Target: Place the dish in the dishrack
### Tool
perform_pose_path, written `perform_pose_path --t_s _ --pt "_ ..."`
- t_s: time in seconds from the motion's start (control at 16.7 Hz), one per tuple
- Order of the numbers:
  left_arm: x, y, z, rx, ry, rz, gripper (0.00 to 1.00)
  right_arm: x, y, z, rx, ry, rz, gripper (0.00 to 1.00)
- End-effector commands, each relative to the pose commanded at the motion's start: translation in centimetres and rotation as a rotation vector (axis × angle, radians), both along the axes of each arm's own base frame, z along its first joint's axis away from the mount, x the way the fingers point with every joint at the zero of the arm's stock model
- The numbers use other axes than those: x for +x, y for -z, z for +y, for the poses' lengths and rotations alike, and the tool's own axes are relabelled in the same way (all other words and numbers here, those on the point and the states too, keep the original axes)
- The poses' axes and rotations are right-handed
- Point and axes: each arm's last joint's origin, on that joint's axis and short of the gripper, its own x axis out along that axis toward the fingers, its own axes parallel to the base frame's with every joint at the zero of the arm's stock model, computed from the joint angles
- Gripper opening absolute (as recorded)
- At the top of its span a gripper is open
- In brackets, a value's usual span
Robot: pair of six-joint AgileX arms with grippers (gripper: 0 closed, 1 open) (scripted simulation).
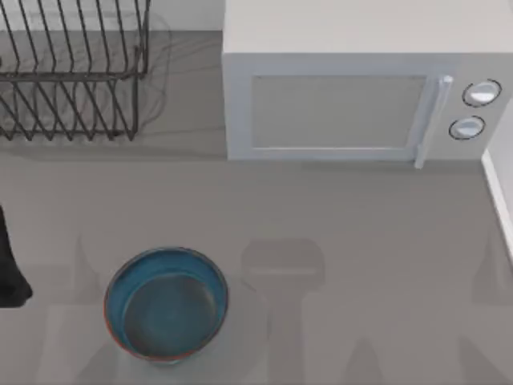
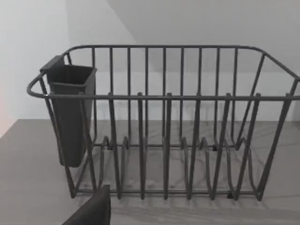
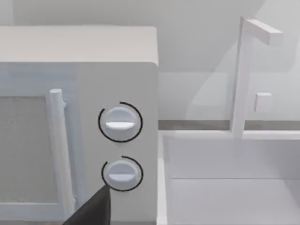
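Note:
The dish [image 1: 166, 303], a deep blue bowl with a reddish rim and a grey-brown bottom, stands upright on the grey counter near the front, left of centre. The dishrack [image 1: 72, 72] of dark wire stands at the back left; in the left wrist view the dishrack [image 2: 164, 126] holds nothing between its tines. A dark part of my left arm [image 1: 10, 265] shows at the left edge, left of the dish and apart from it. A dark piece of my left gripper [image 2: 91, 211] faces the rack. A dark piece of my right gripper [image 3: 93, 208] faces the microwave's knobs.
A white microwave [image 1: 353, 96] with its door closed stands at the back, right of the rack. A dark cutlery cup [image 2: 70, 112] hangs on one end of the rack. A white sink [image 3: 225, 187] with a faucet [image 3: 243, 70] lies right of the microwave.

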Motion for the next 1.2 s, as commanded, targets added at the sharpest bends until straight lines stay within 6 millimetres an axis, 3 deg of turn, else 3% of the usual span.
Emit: perform_pose_path --t_s 0.3,0.48,0.66,0.9,1.2 --pt "0.0 -1.1 -0.4 -0.035 0.038 0.055 1.0 0.0 0.0 0.0 0.0 0.0 0.0 1.0" --pt "0.4 -3.8 -1.3 -0.106 0.11 0.189 1.0 0.0 0.0 0.0 0.0 0.0 0.0 1.0" --pt "2.1 -7.0 -2.9 -0.176 0.181 0.417 1.0 0.0 0.0 0.0 0.0 0.0 0.0 1.0" --pt "6.5 -9.3 -7.0 -0.204 0.217 0.841 1.0 0.0 0.0 0.0 0.0 0.0 0.0 1.0" --pt "11.2 -9.0 -14.5 -0.126 0.151 1.289 1.0 0.0 0.0 0.0 0.0 0.0 0.0 1.0"
